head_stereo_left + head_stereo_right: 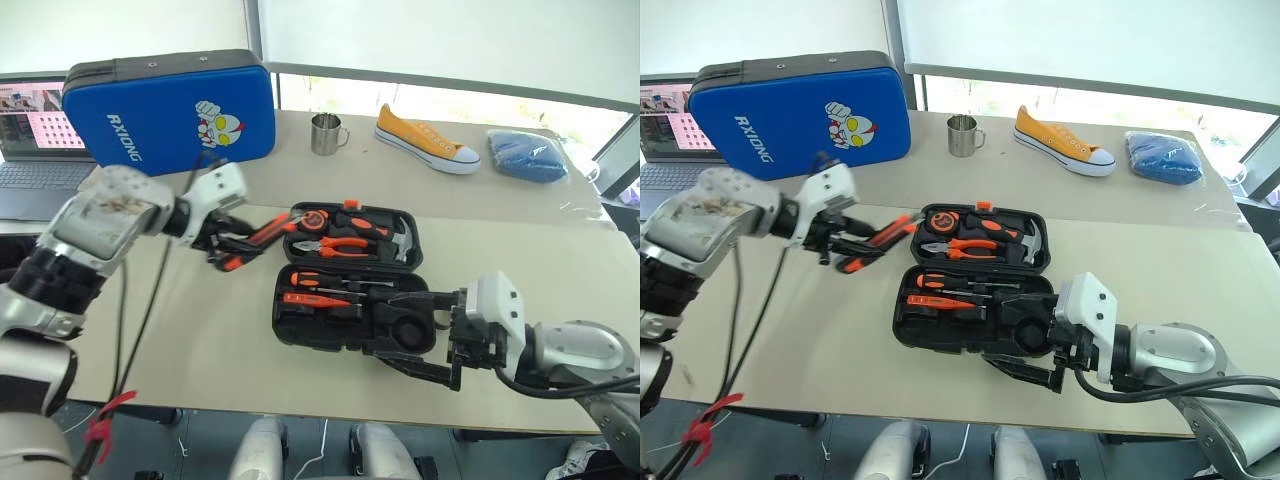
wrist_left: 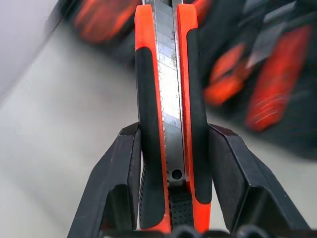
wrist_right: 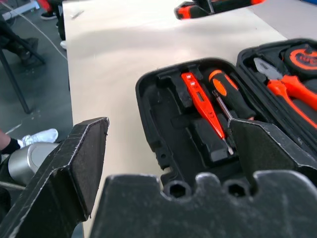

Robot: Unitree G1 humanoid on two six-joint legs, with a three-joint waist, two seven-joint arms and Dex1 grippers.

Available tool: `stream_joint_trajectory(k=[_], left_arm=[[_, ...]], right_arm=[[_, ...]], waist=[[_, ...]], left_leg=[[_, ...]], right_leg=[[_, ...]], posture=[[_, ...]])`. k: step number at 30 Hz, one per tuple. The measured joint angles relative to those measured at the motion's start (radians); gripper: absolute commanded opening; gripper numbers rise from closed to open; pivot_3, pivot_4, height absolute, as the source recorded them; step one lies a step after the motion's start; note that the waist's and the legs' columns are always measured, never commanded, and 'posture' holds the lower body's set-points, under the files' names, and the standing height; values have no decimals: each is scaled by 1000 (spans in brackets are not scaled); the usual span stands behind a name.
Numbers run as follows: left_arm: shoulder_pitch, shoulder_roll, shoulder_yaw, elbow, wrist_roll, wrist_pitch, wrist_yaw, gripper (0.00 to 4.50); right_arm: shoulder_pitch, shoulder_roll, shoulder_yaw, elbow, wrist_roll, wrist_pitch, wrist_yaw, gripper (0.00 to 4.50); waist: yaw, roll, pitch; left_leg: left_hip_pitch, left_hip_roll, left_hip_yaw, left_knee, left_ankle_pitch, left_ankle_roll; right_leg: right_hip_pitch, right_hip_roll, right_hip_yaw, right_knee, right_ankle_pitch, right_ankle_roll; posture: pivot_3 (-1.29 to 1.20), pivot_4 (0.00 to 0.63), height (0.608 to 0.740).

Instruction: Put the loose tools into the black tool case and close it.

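Observation:
The black tool case (image 1: 279, 312) lies open on the table, its lid half at the far side. In its near half lie a screwdriver (image 1: 322, 280) and a slim orange tool (image 1: 314, 299), also seen as the slim orange tool (image 3: 200, 101) in the right wrist view. My left gripper (image 1: 226, 246) is shut on the orange-black utility knife (image 1: 258, 237), held off the table just left of the case. The black fingers (image 2: 116, 183) clamp the knife (image 2: 168, 99) on both sides. My right gripper (image 1: 440, 340) stands open at the case's near right corner, holding nothing.
Orange pliers (image 1: 345, 243) and a hammer (image 1: 402, 240) sit in the lid half. At the back stand a blue cartoon case (image 1: 170, 110), a laptop (image 1: 30, 160), a metal mug (image 1: 326, 133), a yellow shoe (image 1: 425, 140) and a blue cloth (image 1: 527, 155).

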Motion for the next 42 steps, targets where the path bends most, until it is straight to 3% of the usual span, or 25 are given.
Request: stream_joint_trajectory(k=[8,15,18,35,42], left_arm=[[-28,-127,-150,-172,75,68,-161,1554],[-24,-159,-266,-236,185,245,-119,1554],[-22,-166,-280,-245,201,307,-115,1554],[17,-209,-332,-284,285,266,-135,1554],[18,-238,-328,-277,284,385,-123,1554]], right_arm=[[78,-48,-62,-17,7,11,2,4500],[146,-37,-91,-76,19,12,-29,4500],[152,-26,-91,-84,18,12,-51,4500],[148,-24,-90,-87,17,12,-65,4500],[150,-32,-87,-88,0,11,-62,4500]], waist=[[-29,0,0],[-28,1,0],[-27,1,0],[-20,2,-1],[-19,3,-2]], left_leg=[[0,1,-4,0,-1,1],[1,1,-9,0,-1,2],[1,1,-9,0,-1,2],[3,1,-9,0,-1,2],[3,1,-9,0,-1,2]], right_leg=[[-2,3,3,1,0,0],[-1,2,3,2,0,0],[-1,2,3,2,0,0],[2,2,3,1,0,0],[1,2,3,2,-1,0]], posture=[[0,150,739],[0,150,739],[0,150,739],[0,150,739],[0,150,739]])
